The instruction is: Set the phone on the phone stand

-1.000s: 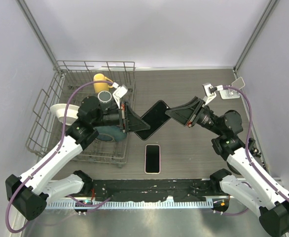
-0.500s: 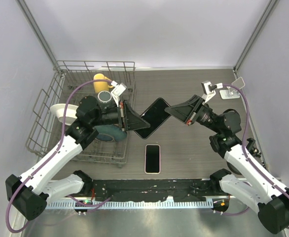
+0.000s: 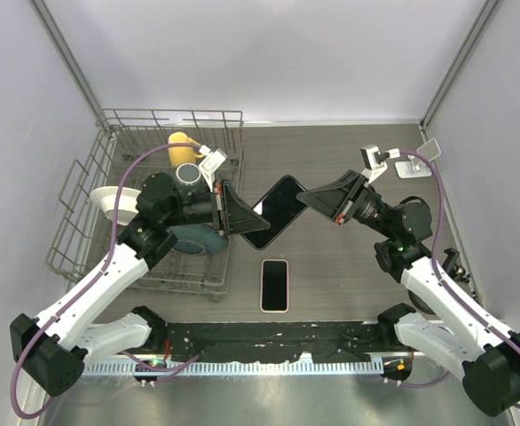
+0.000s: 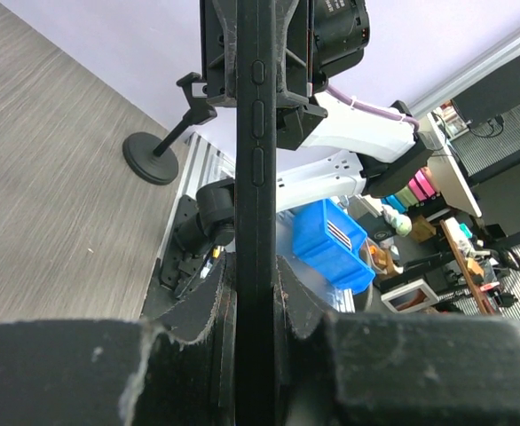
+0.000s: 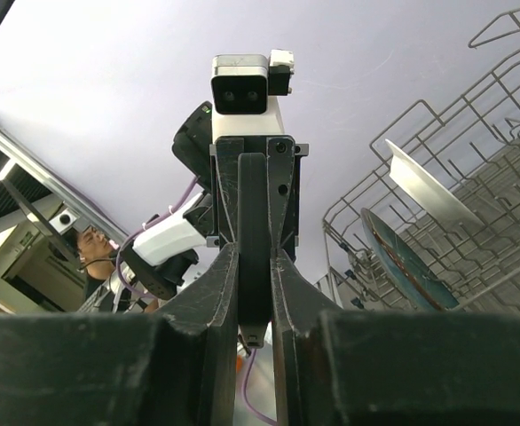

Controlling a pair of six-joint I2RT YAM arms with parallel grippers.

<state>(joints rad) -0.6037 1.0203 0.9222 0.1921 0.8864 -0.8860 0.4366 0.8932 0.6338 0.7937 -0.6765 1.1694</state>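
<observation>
A large black phone [image 3: 274, 213] hangs on edge above the table's middle, held at both ends. My left gripper [image 3: 240, 218] is shut on its left end; the left wrist view shows the phone's [image 4: 254, 133] side buttons running up from my left gripper [image 4: 254, 266]. My right gripper [image 3: 307, 197] is shut on the phone's right end, and the right wrist view shows the phone [image 5: 253, 213] pinched between both pads of the right gripper [image 5: 254, 259]. The white phone stand [image 3: 417, 165] sits at the back right, behind the right arm.
A second, smaller phone with a pink rim [image 3: 275, 285] lies flat on the table near the front. A wire dish rack [image 3: 82, 204] at the left holds a yellow cup [image 3: 181, 145], a plate and a bowl. Walls close the table on three sides.
My right gripper has shifted slightly left and closed its fingers on the phone's right end. The left gripper has kept its grip and the phone has barely moved.
</observation>
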